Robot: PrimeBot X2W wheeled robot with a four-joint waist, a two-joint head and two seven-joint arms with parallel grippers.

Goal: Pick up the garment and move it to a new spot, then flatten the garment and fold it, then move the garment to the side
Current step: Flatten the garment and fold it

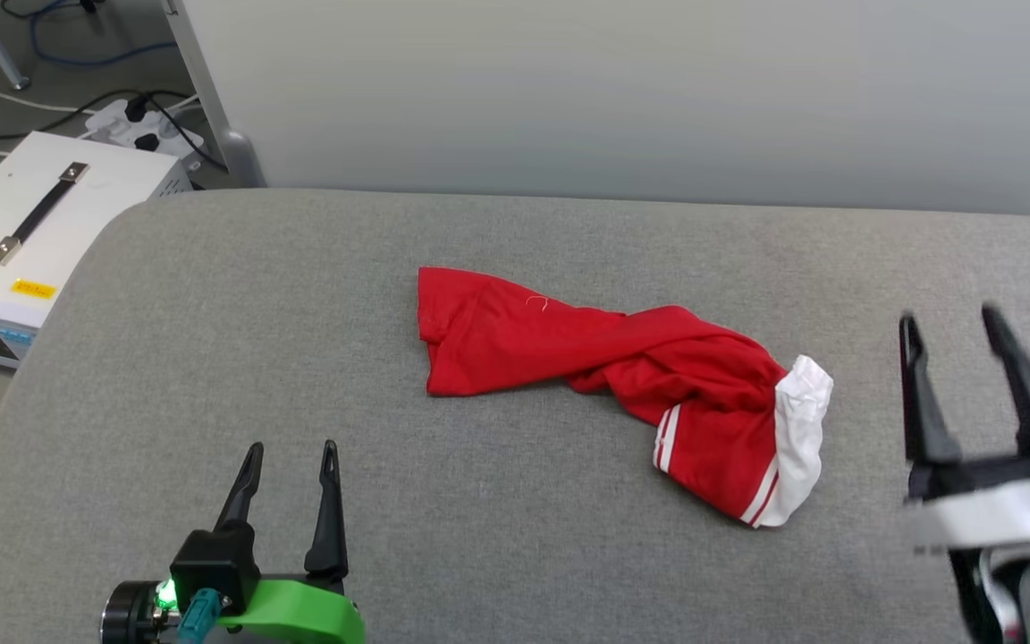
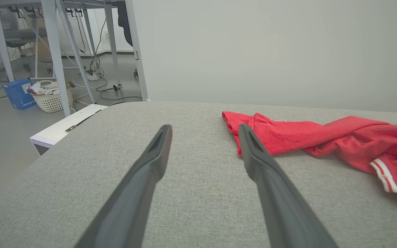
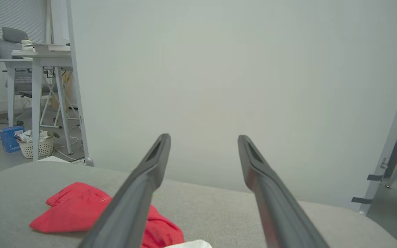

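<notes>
The garment (image 1: 622, 371) is a red shirt with a white sleeve and striped trim, lying crumpled and twisted across the middle of the grey padded table (image 1: 300, 313). My left gripper (image 1: 291, 452) stands open near the front left, well short of the garment, nothing between its fingers. In the left wrist view the garment (image 2: 322, 137) lies to the right of my open left gripper (image 2: 203, 129). My right gripper (image 1: 949, 315) is open at the right, raised beside the white sleeve end. The right wrist view has the garment (image 3: 78, 210) low left of the open right gripper (image 3: 203, 137).
A white equipment box (image 1: 23, 233) stands on the floor off the table's left edge, with cables and a power strip (image 1: 144, 130) behind it. A pale partition wall (image 1: 658, 89) runs along the table's far edge. Desks and a basket (image 2: 52, 98) stand beyond.
</notes>
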